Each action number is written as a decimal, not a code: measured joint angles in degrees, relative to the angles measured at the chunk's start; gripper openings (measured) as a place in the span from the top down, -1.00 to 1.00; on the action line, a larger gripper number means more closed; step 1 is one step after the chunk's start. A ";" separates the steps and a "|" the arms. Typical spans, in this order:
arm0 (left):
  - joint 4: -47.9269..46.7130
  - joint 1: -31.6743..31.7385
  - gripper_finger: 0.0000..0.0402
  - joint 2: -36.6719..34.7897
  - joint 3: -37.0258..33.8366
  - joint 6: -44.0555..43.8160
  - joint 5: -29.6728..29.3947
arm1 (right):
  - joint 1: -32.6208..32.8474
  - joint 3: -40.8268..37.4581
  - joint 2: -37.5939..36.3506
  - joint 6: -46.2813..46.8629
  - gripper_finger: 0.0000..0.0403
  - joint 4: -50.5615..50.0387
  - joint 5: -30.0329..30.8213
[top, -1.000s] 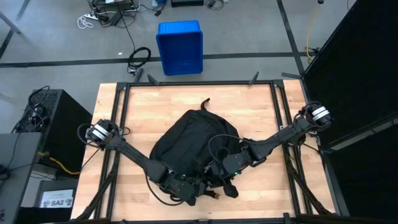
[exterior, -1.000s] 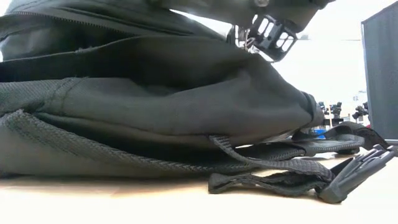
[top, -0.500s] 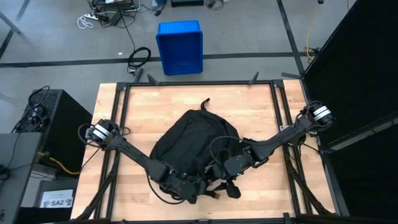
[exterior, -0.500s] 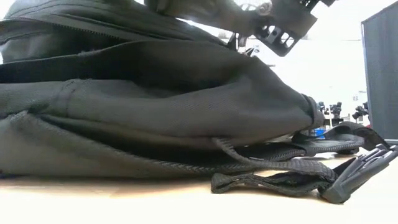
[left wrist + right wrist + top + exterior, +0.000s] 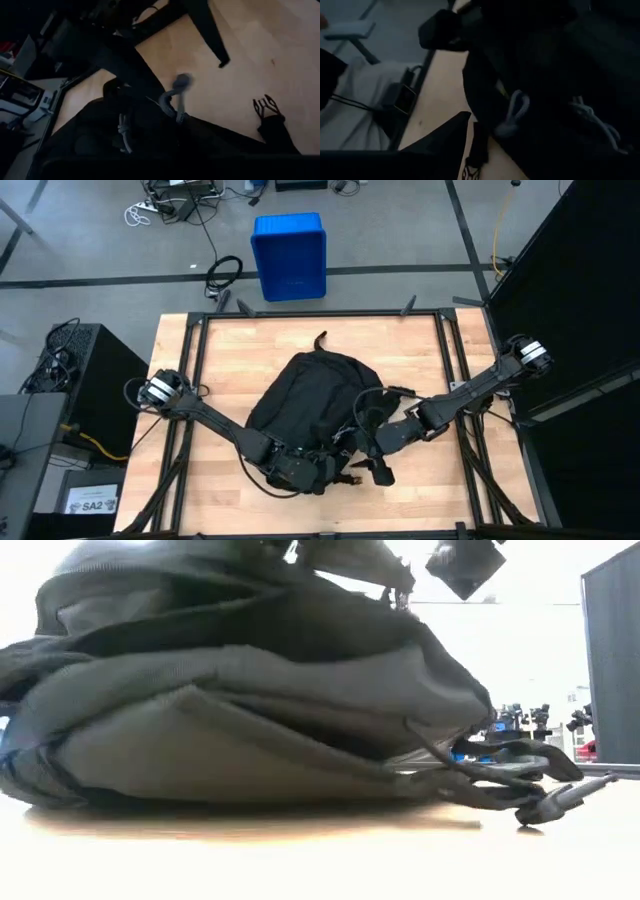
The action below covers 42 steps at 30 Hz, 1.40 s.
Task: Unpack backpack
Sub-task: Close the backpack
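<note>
Backpack [image 5: 305, 405] sits roughly mid-bench [image 5: 420, 350], black fabric bulging up, top handle loop pointing toward the far edge. In the low view the pack [image 5: 250, 710] fills most of the frame, with straps and a buckle [image 5: 555, 802] trailing onto the wood at one side.

Left gripper [image 5: 318, 472] is at the pack's near edge, low against the fabric w/ the arm running in from the left bench corner. Jaws are closed; I can't tell from any view whether they've got fabric or a zipper pull pinched. Left wrist view shows a grey zipper pull [image 5: 175, 97] sticking up from the dark fabric, plus a pale cord pull [image 5: 123, 131] nearby and a strap end [image 5: 270, 122] lying on bare wood.

Right gripper [image 5: 378, 462] is at the pack's near right side, above the loose straps, arm coming in from the right. Can't tell how its jaws stand, too dark and cluttered there. Right wrist view shows a grey looped pull [image 5: 512, 115] on the pack and a second pale cord [image 5: 592, 120] further along, wood showing beside the fabric.

Beyond the bench: blue bin [image 5: 289, 255] on the floor past the far edge, black cabinet [image 5: 85, 375] w/ cables to the left, dark curtain panel [image 5: 575, 270] to the right.
</note>
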 joint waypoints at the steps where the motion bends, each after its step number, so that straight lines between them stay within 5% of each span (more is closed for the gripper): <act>1: -1.84 0.06 0.99 0.01 -0.39 -0.23 2.62 | 0.17 -0.12 0.01 0.81 0.10 -2.14 1.22; 4: -2.99 -0.54 0.99 0.59 -0.61 -0.64 6.27 | 0.66 -0.07 0.84 1.62 0.14 -1.28 2.13; 12: -2.20 0.04 0.99 0.27 -0.35 -1.99 4.59 | 1.68 -0.05 2.66 1.19 0.19 -0.19 2.62; 21: -1.66 0.47 1.00 0.24 -0.33 -2.08 3.47 | 1.88 0.01 12.75 -4.23 -0.08 4.98 4.46; 31: -1.77 0.60 1.00 0.26 -0.28 -2.33 3.81 | 2.85 0.01 18.80 -14.87 -0.33 11.11 19.01; 37: -1.70 0.63 1.00 0.24 -0.28 -2.49 4.37 | 3.21 0.01 18.80 -17.19 -0.13 11.08 25.05; 42: -1.98 0.49 1.00 0.24 -0.28 -3.02 6.15 | 2.55 0.01 18.78 -16.48 0.42 11.15 24.44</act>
